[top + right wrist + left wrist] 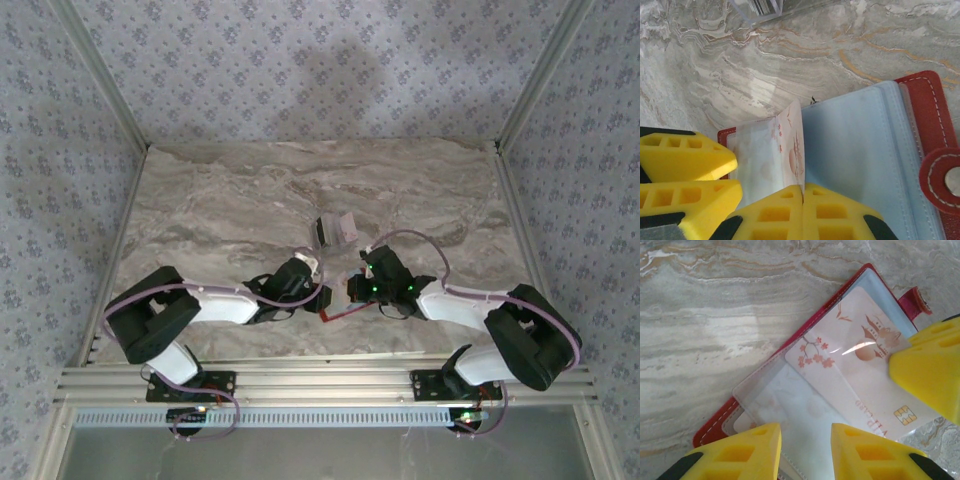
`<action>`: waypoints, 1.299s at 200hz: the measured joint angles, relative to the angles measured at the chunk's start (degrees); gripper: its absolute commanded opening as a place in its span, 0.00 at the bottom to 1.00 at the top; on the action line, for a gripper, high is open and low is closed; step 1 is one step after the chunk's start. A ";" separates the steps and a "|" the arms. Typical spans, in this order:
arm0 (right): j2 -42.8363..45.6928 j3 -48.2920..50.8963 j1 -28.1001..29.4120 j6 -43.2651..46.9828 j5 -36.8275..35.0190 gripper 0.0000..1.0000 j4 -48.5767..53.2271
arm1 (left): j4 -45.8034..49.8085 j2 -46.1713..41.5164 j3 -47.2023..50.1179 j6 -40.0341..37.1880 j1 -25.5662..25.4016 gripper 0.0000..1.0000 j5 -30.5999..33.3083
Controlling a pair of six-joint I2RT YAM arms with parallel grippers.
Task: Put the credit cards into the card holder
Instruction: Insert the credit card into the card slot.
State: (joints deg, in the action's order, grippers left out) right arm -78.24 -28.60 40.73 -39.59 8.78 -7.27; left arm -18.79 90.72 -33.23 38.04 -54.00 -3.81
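Right pincer (pixel 803 194) pinching credit card (pixel 790 145) at card holder (pixel 925 105); left pincer (pixel 806 435) narrowly parted; clear box (pixel 756 7) beyond.

Looks like a robot lab booth: marble-look table (pixel 200 200), aluminium frame rails (pixel 320 380), patterned walls (pixel 300 70) all round.

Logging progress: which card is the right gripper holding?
The pinkish-beige card with a gold chip, at the clear pocket of the open red wallet; the right gripper clamps its edge. The other cards sit farther back on the table.
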 measured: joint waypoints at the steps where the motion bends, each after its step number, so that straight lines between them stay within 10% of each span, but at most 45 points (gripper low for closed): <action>1: 0.02 0.07 -0.02 -0.04 -0.04 0.00 -0.04 | 0.09 -0.04 0.02 0.00 0.00 0.32 0.00; 260: -3.65 4.04 -4.39 -1.99 8.90 0.00 -11.45 | -2.45 0.17 2.75 0.61 -0.07 0.16 0.50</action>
State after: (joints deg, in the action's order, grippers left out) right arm -81.89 -24.56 36.34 -41.58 17.67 -18.72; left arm -21.23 90.89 -30.48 38.65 -54.06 -3.31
